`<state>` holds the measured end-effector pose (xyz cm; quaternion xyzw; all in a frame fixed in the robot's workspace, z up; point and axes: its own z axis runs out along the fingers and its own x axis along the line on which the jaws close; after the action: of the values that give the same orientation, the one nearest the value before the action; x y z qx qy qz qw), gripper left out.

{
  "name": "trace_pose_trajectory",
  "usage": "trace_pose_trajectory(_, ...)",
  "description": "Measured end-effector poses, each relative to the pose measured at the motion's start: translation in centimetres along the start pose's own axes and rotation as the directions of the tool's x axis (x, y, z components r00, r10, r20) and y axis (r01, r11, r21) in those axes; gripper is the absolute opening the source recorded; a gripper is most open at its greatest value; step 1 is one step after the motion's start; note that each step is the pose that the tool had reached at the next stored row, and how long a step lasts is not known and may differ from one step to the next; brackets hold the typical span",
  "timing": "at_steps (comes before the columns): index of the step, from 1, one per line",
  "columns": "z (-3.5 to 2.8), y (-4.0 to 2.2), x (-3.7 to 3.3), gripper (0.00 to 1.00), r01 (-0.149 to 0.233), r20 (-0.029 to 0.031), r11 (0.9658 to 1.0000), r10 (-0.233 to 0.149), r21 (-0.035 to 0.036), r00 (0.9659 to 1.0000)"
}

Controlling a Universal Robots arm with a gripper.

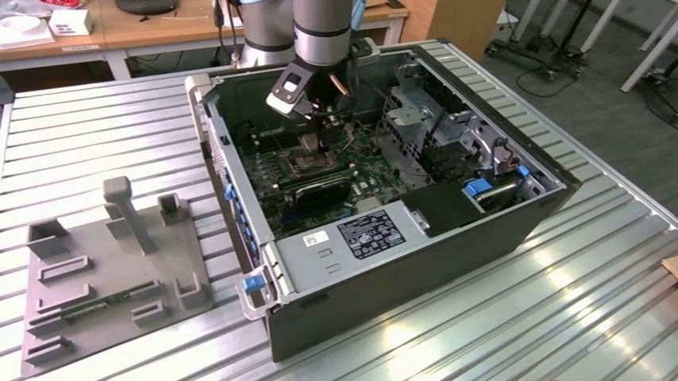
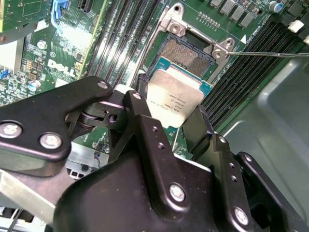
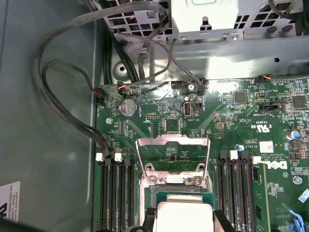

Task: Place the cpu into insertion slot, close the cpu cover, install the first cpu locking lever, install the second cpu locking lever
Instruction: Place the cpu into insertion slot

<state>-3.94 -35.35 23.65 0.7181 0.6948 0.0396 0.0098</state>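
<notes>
Cpu [image 2: 176, 99] sits pinched by two opposite edges in the pincer [image 2: 170, 110], whose fingers are closed to the chip's width. This is inside the open computer case [image 1: 509, 230] on the counter [image 1: 95, 127], toward the exterior view's left. It hangs just above the insertion slot [image 2: 188, 53], overlapping one edge and not yet seated, so placing looks like the step in hand. The cpu cover [image 3: 173, 141] stands swung up, clear of the socket. Seating likely calls for squaring the chip to the rim and setting it down flat.

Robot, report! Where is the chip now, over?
Copy: tool shut on cpu, held near insertion slot, not seated. Open cpu cover, slot empty.
</notes>
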Motion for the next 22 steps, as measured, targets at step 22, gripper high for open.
trace_pose_trajectory(22, 1.01, -0.24, 0.11, 0.54, 0.008, -0.0061, 1.0, -0.008, 0.0001, 0.9999)
